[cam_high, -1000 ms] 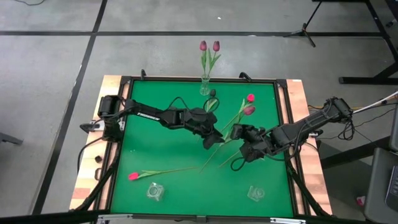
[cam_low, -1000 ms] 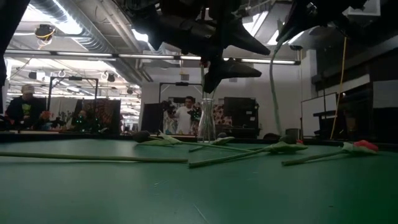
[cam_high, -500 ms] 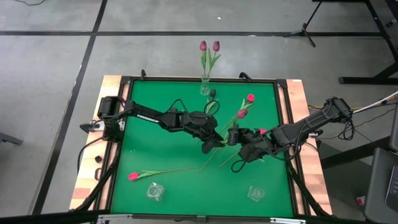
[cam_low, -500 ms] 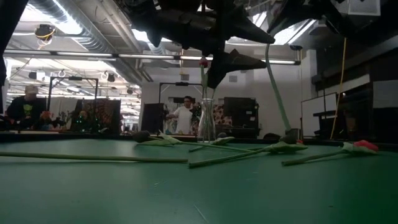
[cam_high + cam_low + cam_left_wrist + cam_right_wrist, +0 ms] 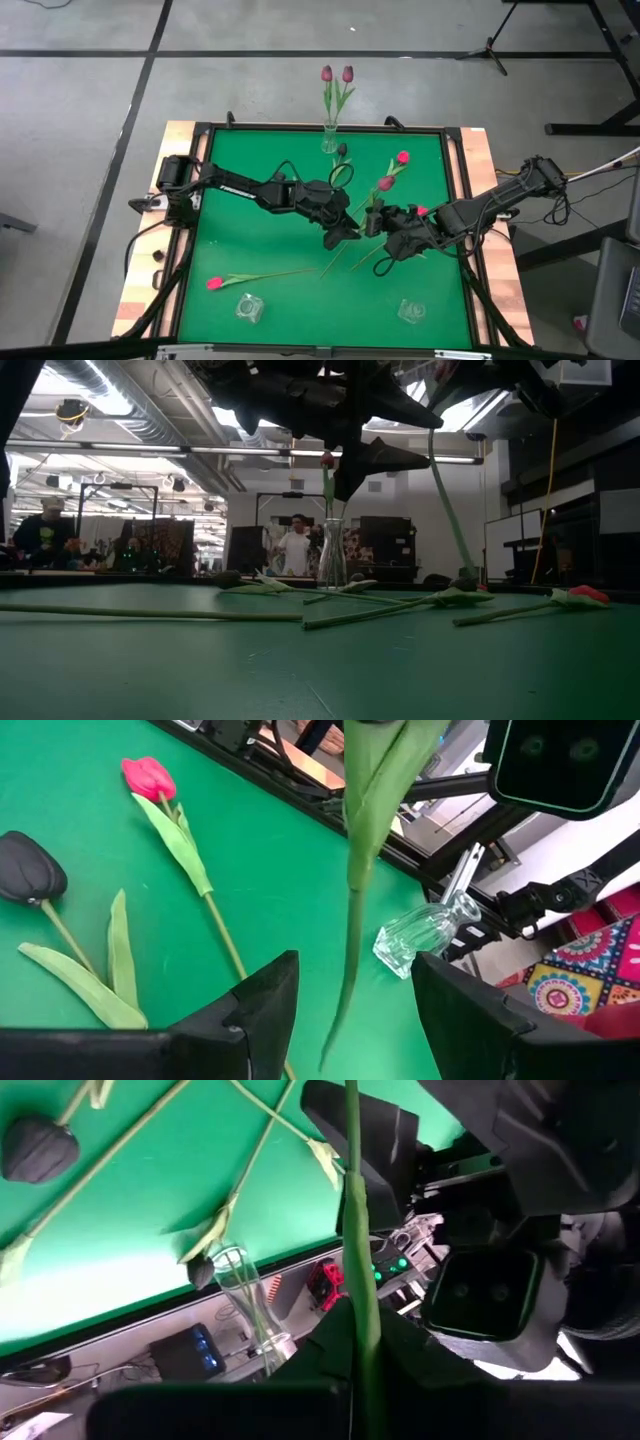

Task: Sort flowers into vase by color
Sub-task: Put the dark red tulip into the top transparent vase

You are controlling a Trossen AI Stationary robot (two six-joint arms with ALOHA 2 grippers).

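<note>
The mauve tulip [image 5: 386, 183] is up off the green mat. Its stem [image 5: 445, 510] slants down toward the table in the low view. My right gripper [image 5: 383, 222] [image 5: 362, 1330] is shut on that stem, mid-table. My left gripper [image 5: 338, 236] [image 5: 355, 965] is open just to its left. The left fingers stand on either side of the stem [image 5: 350, 910] and its leaf without touching them. A pink tulip [image 5: 402, 157] and a near-black tulip [image 5: 28, 865] lie flat on the mat. Another pink tulip [image 5: 213, 284] lies near the near-left corner. My right gripper pinches the mauve tulip's green stem [image 5: 358, 1295] between its two fingers, which lie across it. The tulip stands tilted, with its head [image 5: 386, 183] raised above the mat. Whether the stem's lower end touches the table, I cannot tell.
A tall glass vase [image 5: 330, 140] at the far edge holds two mauve tulips [image 5: 337, 74]. Two small glass vases [image 5: 249, 307] [image 5: 411, 311] stand near the near edge. Stems cross the mat's middle. People [image 5: 297, 550] are in the room behind.
My right gripper has moved a little toward the table's left with the mauve tulip. The tulip's head has swung away from the pink tulip toward my left gripper, and its stem has tipped more upright. The stem now passes between my left gripper's open fingers.
</note>
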